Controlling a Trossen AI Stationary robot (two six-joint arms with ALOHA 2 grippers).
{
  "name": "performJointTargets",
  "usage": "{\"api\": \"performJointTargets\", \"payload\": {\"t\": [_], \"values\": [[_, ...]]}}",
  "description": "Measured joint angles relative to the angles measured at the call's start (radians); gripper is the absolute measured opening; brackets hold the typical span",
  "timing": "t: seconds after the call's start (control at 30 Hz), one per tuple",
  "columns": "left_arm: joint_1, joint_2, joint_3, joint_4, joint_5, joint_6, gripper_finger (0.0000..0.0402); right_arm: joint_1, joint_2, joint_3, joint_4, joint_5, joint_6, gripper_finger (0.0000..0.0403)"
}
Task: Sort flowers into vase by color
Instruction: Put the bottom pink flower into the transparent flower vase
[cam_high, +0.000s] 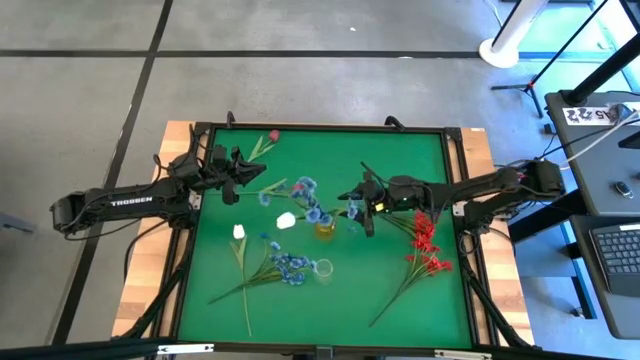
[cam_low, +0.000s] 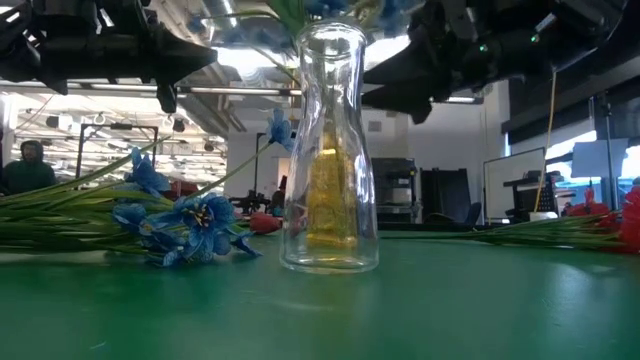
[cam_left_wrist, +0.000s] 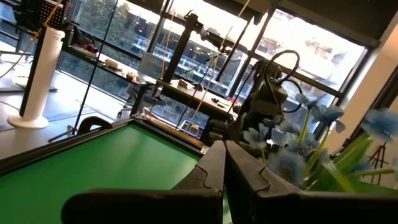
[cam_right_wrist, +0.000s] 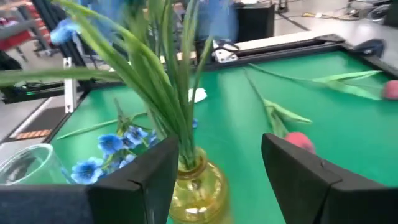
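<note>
A blue spray (cam_high: 305, 188) stands in the yellow vase (cam_high: 326, 228) at the mat's middle; more blue flowers (cam_high: 291, 265) lie beside the clear vase (cam_high: 322, 269), red sprays (cam_high: 425, 243) to the right. The right gripper (cam_right_wrist: 219, 168) hovers just beside the yellow vase, fingers apart, likely having let go. The left gripper (cam_left_wrist: 224, 163) waits at the far left, fingers together

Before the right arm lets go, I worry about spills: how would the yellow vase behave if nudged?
The yellow vase looks apt to tip: a small round body under a tall blue spray. It seems to be glass, so probably slippery and breakable. The right gripper, jaws open astride it, could easily knock it.
</note>
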Motion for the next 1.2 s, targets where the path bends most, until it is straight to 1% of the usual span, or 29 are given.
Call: {"api": "performJointTargets", "payload": {"t": [0.13,0.2,0.27,0.33,0.5,0.6,0.67,0.73,0.8,0.9,0.97,1.13,1.2], "values": [[0.001,0.000,0.029,-0.010,0.025,-0.001,0.0000,0.000,-0.096,0.000,-0.123,0.059,-0.027,0.0230],[0.001,0.000,0.069,-0.072,0.044,-0.001,0.0000,0.000,-0.150,0.000,-0.195,0.099,-0.034,0.0230],[0.001,0.000,0.129,-0.199,0.050,0.009,0.0000,0.000,-0.205,0.000,-0.274,0.138,-0.035,0.0230],[0.001,0.003,0.209,-0.373,0.023,0.045,0.0000,0.002,-0.256,0.000,-0.350,0.183,-0.035,0.0230],[-0.006,0.066,0.429,-0.836,-0.147,0.126,0.0000,0.002,-0.355,0.000,-0.479,0.305,-0.036,0.0230],[-0.006,0.103,0.540,-1.009,-0.215,0.133,0.0000,0.002,-0.383,0.000,-0.508,0.344,-0.036,0.0230],[-0.006,0.129,0.584,-1.093,-0.240,0.134,0.0000,0.002,-0.388,0.000,-0.515,0.348,-0.036,0.0230],[-0.006,0.159,0.606,-1.131,-0.249,0.134,0.0002,0.002,-0.388,0.000,-0.514,0.348,-0.046,0.0230],[-0.006,0.199,0.609,-1.167,-0.249,0.142,0.0015,0.002,-0.386,0.000,-0.517,0.348,-0.049,0.0230],[-0.006,0.288,0.609,-1.234,-0.248,0.158,0.0049,0.002,-0.385,0.000,-0.535,0.350,-0.051,0.0230],[-0.006,0.354,0.608,-1.244,-0.243,0.161,0.0076,0.002,-0.385,0.000,-0.543,0.350,-0.051,0.0230],[-0.019,0.506,0.608,-1.280,-0.164,0.224,0.0129,0.002,-0.385,0.000,-0.563,0.351,-0.053,0.0230],[-0.035,0.546,0.608,-1.314,-0.159,0.239,0.0143,0.002,-0.385,0.000,-0.565,0.350,-0.054,0.0230]]}}
